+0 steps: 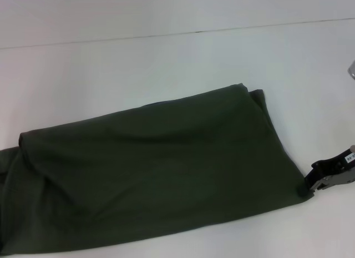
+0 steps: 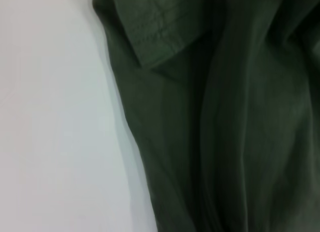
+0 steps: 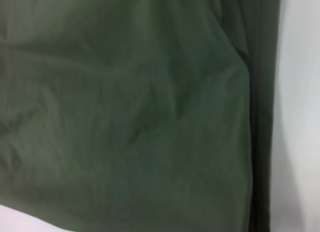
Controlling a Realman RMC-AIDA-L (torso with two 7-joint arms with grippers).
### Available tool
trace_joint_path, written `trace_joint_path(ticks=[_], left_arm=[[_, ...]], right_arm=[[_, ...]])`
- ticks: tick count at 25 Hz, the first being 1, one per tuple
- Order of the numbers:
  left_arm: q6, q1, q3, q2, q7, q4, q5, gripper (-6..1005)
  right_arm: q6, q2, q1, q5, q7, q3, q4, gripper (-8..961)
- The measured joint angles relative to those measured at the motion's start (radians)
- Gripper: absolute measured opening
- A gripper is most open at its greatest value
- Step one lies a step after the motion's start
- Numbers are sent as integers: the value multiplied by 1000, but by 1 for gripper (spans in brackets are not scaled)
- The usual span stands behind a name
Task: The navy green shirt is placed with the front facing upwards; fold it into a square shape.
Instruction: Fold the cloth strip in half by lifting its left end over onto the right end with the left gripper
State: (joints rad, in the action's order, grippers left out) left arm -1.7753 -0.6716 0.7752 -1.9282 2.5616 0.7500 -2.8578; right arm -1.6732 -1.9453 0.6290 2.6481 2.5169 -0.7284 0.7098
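We are seeing the shirt (image 1: 161, 175) lying folded into a long band across the white counter (image 1: 166, 58), running from 8 o'clock toward 2 o'clock. Our right gripper (image 1: 312, 183) is sitting at the shirt's 4 o'clock corner, jaws opening at the fabric edge. A hemmed sleeve (image 2: 155, 27) is showing in the left wrist view.

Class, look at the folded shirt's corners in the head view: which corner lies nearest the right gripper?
The navy green shirt's near right corner; the right gripper sits against it.
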Motion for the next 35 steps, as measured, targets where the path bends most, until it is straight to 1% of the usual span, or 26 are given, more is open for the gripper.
trace_joint_path(ticks=[4,11,14,19,22,24,26,29,30,31,35], left_arm=[[1,0,-1,0,0,0,0,41],[2,0,-3,0,0,0,0,46],[2,0,-5,0,0,0,0,48],[-1,0,-4,0,0,2,0,51],[-1,0,-3,0,0,3,0,53],[-1,0,-4,0,0,3,0,54],[-1,0,-5,0,0,3,0,56],[-1,0,-6,0,0,4,0,58],[-1,0,-6,0,0,4,0,58],[-2,0,-7,0,0,4,0,59],[-2,0,-8,0,0,5,0,61]], right_arm=[[-21,15,0,-2,1,16,2,126],[-41,52,2,-3,3,66,5,182],[-42,62,3,-3,3,84,5,206],[-47,70,4,-19,0,127,14,434],[-60,71,5,-93,-7,138,19,434],[-67,69,8,-154,-16,134,16,434],[-73,61,13,-211,-35,131,9,433],[-86,41,22,-284,-73,130,4,433],[-92,26,29,-319,-103,129,4,433],[-92,26,29,-319,-103,129,4,442],[-92,-2,40,-375,-140,127,2,477]])
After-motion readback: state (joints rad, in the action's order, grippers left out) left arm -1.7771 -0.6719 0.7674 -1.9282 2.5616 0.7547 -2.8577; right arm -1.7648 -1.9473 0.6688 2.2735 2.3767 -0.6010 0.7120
